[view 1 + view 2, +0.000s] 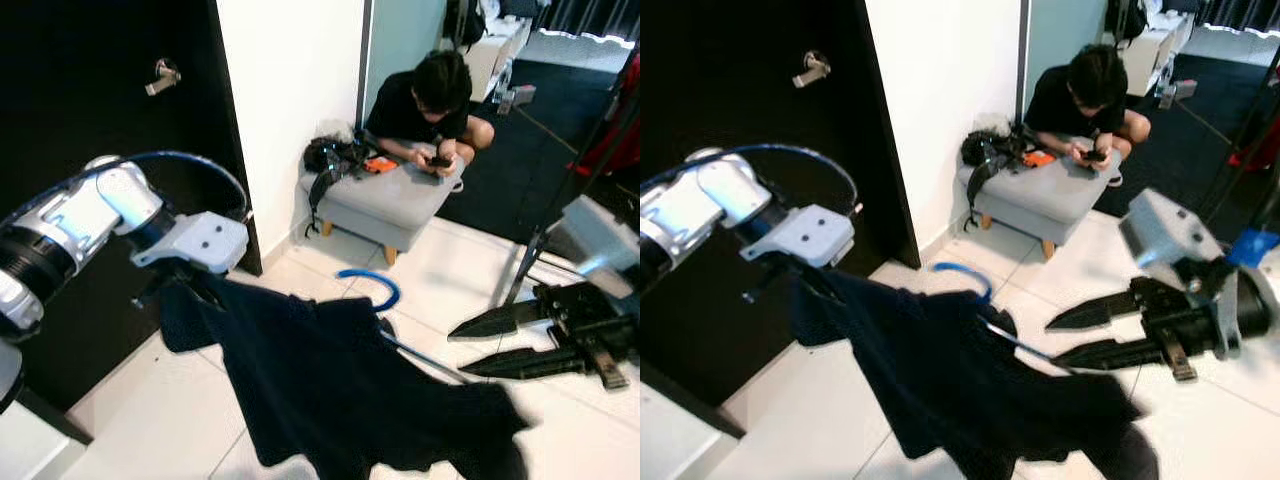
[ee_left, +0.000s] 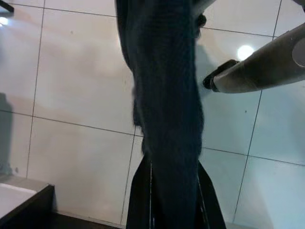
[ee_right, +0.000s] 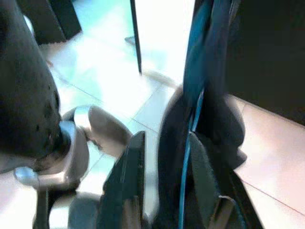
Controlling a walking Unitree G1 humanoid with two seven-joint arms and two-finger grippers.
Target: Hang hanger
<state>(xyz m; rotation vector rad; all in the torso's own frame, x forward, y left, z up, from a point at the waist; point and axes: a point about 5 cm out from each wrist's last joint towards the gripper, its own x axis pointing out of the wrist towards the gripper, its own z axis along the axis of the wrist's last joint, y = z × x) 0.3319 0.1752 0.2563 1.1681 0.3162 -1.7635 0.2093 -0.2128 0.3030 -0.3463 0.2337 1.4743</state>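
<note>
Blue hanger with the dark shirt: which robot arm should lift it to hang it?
Probably left. The left gripper holds one end of the dark shirt on the blue wire hanger. The right gripper sits open at the other end, gripping nothing yet.

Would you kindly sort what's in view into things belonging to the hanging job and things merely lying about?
Job:
- blue hanger
- dark garment draped on it
- left tool, gripping the garment
- right tool, at the hanger's other end

Lying about:
- grey footstool
- bag on it
- seated person
</note>
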